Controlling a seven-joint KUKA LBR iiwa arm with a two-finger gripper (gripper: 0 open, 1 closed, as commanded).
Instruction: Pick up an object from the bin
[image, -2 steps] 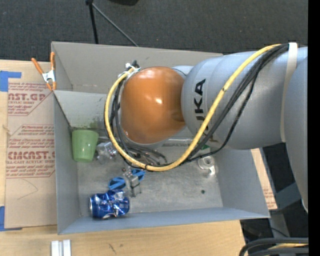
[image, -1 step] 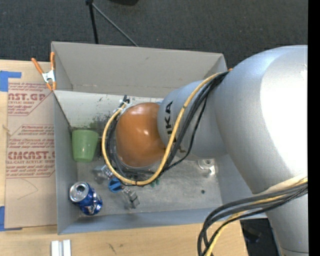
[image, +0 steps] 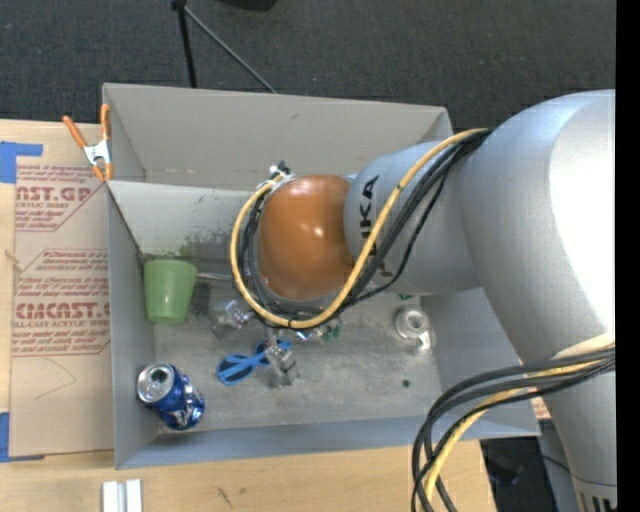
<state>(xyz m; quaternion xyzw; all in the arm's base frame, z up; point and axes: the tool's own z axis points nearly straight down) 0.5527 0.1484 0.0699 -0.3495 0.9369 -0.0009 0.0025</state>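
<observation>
My gripper (image: 258, 340) hangs low in the middle of the bin, under the arm's orange cover, and is open. One fingertip (image: 233, 316) stands towards the green cup. The other fingertip (image: 284, 364) is down at the right end of a small blue looped thing (image: 240, 367) lying on the bin floor. Most of that blue thing lies just below and left of the gap between the fingers, and nothing is held. A pale green plastic cup (image: 168, 290) lies against the left wall, a little left of the gripper.
A blue drinks can (image: 171, 395) with a silver top lies in the front left corner. A small silvery round thing (image: 411, 324) rests on the floor at the right, close under the arm. The arm and its cables cover the bin's right side.
</observation>
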